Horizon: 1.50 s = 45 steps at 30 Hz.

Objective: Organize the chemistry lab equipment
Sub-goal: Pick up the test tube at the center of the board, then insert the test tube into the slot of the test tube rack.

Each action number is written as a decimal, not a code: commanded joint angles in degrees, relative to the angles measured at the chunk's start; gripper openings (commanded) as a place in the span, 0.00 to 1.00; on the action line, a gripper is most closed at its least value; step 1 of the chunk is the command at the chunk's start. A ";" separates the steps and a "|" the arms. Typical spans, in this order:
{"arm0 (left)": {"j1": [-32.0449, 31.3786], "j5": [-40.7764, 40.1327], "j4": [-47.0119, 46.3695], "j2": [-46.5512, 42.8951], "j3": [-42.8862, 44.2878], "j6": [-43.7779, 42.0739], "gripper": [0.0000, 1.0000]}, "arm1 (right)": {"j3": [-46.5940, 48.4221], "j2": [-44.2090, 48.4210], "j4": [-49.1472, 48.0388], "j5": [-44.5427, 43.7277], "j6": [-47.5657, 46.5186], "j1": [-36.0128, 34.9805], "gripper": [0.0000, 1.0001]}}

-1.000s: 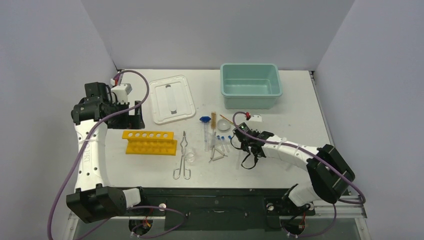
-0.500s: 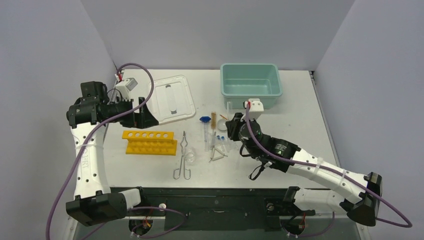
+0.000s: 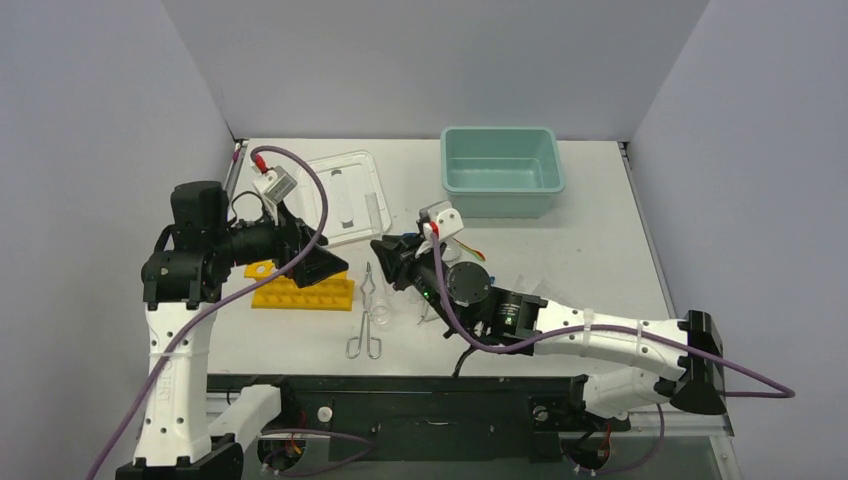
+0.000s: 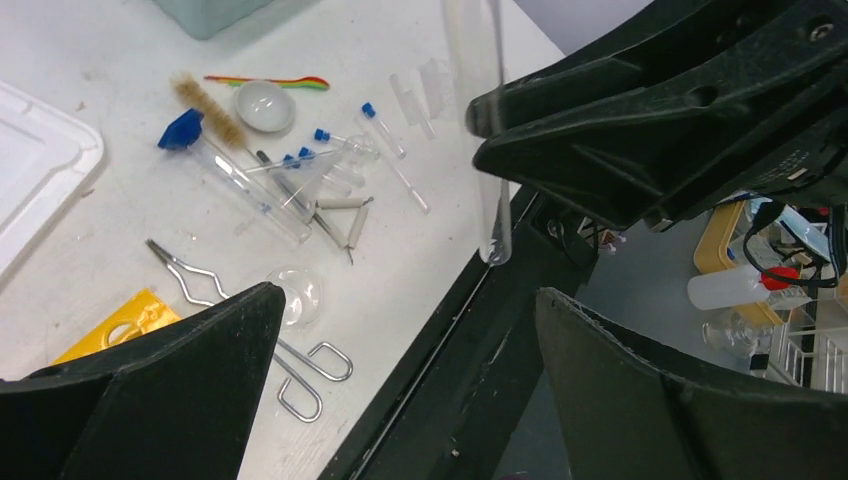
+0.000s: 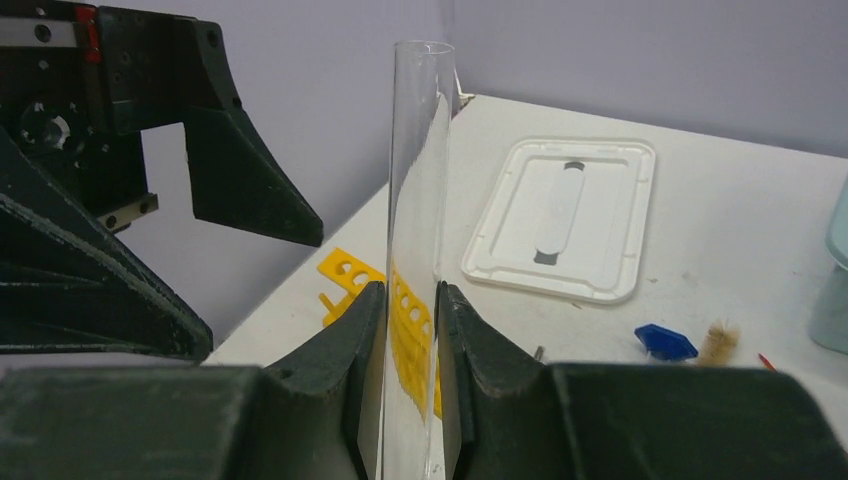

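My right gripper (image 5: 410,295) is shut on a clear glass tube (image 5: 418,170), held upright above the table; it also shows in the left wrist view (image 4: 482,130) and faintly from the top (image 3: 373,210). The left gripper (image 4: 410,300) hangs wide open with nothing in it, over the yellow holed rack (image 3: 300,291), close to the left of the right gripper (image 3: 388,252). On the table lie metal tongs (image 4: 250,320), a small beaker (image 4: 298,295), blue-capped vials (image 4: 372,118), a brush (image 4: 205,100), a round dish (image 4: 265,105) and a wire triangle (image 4: 340,210).
A white lid (image 3: 345,195) lies flat at the back left, behind both grippers. A teal tub (image 3: 500,170) stands at the back right. The table's dark front edge (image 4: 470,330) runs just below the tongs.
The right arm has swung left from the pile of small items toward the rack, carrying the tube upright. The left arm has risen and moved right, over the rack, jaws still open.
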<state>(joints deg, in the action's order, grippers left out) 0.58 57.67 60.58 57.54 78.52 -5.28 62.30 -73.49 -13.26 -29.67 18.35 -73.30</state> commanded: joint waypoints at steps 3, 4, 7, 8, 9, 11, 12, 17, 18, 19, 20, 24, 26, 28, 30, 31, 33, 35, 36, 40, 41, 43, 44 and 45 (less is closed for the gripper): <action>-2.51 5.68 -8.29 -2.06 -3.08 3.43 0.97 | 3.32 -1.82 -12.92 0.48 -4.47 -2.19 0.00; -2.56 5.96 -10.90 -2.69 -4.84 4.18 0.97 | 3.42 -2.42 -13.54 0.40 -4.38 -2.28 0.00; -2.83 6.48 -17.77 -6.36 -8.63 10.51 0.97 | 3.76 -3.83 -17.80 -0.39 -3.84 -2.77 0.00; -2.94 6.48 -20.91 -7.03 -10.01 11.54 0.97 | 3.86 -4.61 -18.84 -0.65 -3.63 -2.97 0.00; -3.19 6.49 -21.98 -7.89 -10.47 13.09 0.97 | 4.14 -5.02 -20.50 -1.60 -3.52 -3.38 0.00; -3.51 6.83 -23.52 -8.31 -10.93 13.93 0.97 | 4.86 -6.19 -22.38 -2.93 -2.86 -3.99 0.00; -3.66 7.21 -23.49 -8.27 -10.76 13.91 0.97 | 5.40 -6.85 -23.38 -3.40 -2.35 -4.27 0.00; -3.74 7.77 -23.33 -8.04 -10.58 13.70 0.97 | 7.38 -9.20 -25.13 -4.52 -0.37 -5.21 0.00; -3.74 8.11 -23.54 -8.05 -10.67 14.06 0.91 | 7.50 -9.67 -25.98 -4.78 -0.17 -5.50 0.00; -3.74 8.31 -23.98 -8.05 -10.80 14.20 0.89 | 7.54 -9.84 -26.40 -4.87 0.15 -5.57 0.00; -3.74 8.59 -24.09 -8.10 -10.87 14.36 0.84 | 7.65 -10.22 -27.11 -4.94 0.22 -5.76 0.00; -3.74 8.77 -24.59 -8.43 -10.87 14.54 0.70 | 8.32 -11.12 -28.03 -4.85 0.30 -5.95 0.00; -3.74 8.59 -25.45 -8.63 -10.88 15.15 0.59 | 8.62 -11.62 -28.05 -4.33 0.52 -5.98 0.00; -3.72 8.72 -26.00 -8.56 -10.76 15.32 0.43 | 8.51 -11.79 -28.28 -4.10 0.70 -6.02 0.00; -3.74 9.31 -25.36 -7.99 -10.38 15.18 0.26 | 8.33 -11.74 -28.49 -4.31 0.86 -5.99 0.00; -3.74 9.70 -24.91 -7.71 -10.26 15.06 0.17 | 8.35 -11.82 -28.31 -4.51 0.88 -6.05 0.00; -3.74 10.00 -23.37 -6.49 -9.71 13.86 0.13 | 8.51 -11.80 -27.69 -4.65 0.92 -5.99 0.00; -3.74 9.71 -22.32 -6.17 -9.43 13.07 0.11 | 8.87 -11.87 -26.52 -4.64 0.96 -5.98 0.00; -3.74 9.59 -21.94 -6.15 -9.30 12.82 0.11 | 8.97 -11.86 -26.10 -4.58 1.09 -5.98 0.00; -3.67 8.18 -19.36 -6.38 -8.41 10.03 0.10 | 10.83 -10.99 -17.99 -3.94 3.64 -5.28 0.05; -3.66 7.24 -18.26 -6.34 -8.05 7.79 0.10 | 12.03 -10.23 -12.55 -1.98 4.33 -4.14 0.13; -3.66 5.69 -14.75 -6.19 -6.92 3.50 0.09 | 14.40 -8.69 -3.43 3.45 8.01 -0.84 0.28; -3.66 4.64 -12.47 -6.11 -6.15 2.11 0.09 | 15.20 -7.81 -0.40 5.79 10.81 2.18 0.34; -3.66 4.25 -11.52 -5.94 -5.77 -0.06 0.09 | 16.51 -7.28 4.26 10.63 11.96 3.77 0.37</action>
<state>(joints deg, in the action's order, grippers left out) -3.22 64.66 43.11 51.35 68.71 3.68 73.25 -84.82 -24.16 -30.85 23.09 -75.92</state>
